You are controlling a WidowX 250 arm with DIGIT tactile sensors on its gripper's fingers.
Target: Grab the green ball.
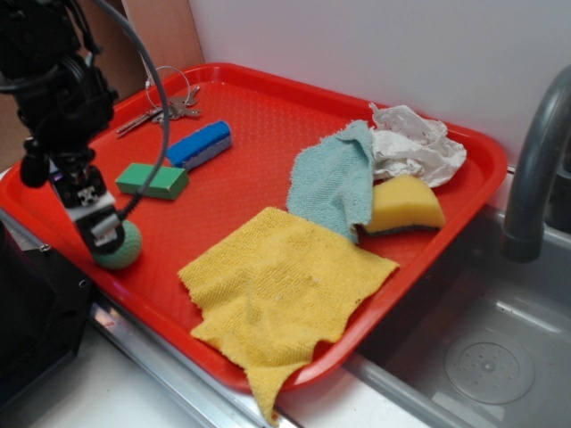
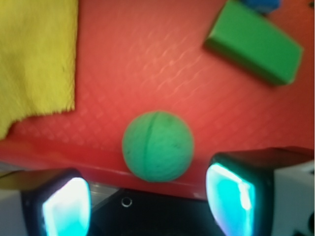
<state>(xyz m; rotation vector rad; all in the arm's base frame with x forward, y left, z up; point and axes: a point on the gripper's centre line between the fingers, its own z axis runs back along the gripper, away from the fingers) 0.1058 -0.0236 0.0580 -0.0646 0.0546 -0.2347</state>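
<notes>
While the exterior view shows the black gripper (image 1: pixel 105 239) lowered at the near left corner of the red plastic tray (image 1: pixel 268 116), the small teal-green dimpled ball (image 1: pixel 125 248) sits right against it, close to the tray's near rim. A flat green rectangular block (image 1: pixel 153 180) lies just beyond, a blue block (image 1: pixel 200 144) and a bunch of keys (image 1: pixel 169 109) farther off, and a yellow towel (image 1: pixel 277 290) to the right.

From the wrist view, the gripper (image 2: pixel 147 201) is spread wide, its two fingertips (image 2: pixel 66 206) flanking the ball (image 2: pixel 157 146) without touching it. The ball lies slightly ahead of the line between them, so a good grasp probably needs a small push forward, then a slow centred squeeze across its widest part, lest it roll against the rim.
</notes>
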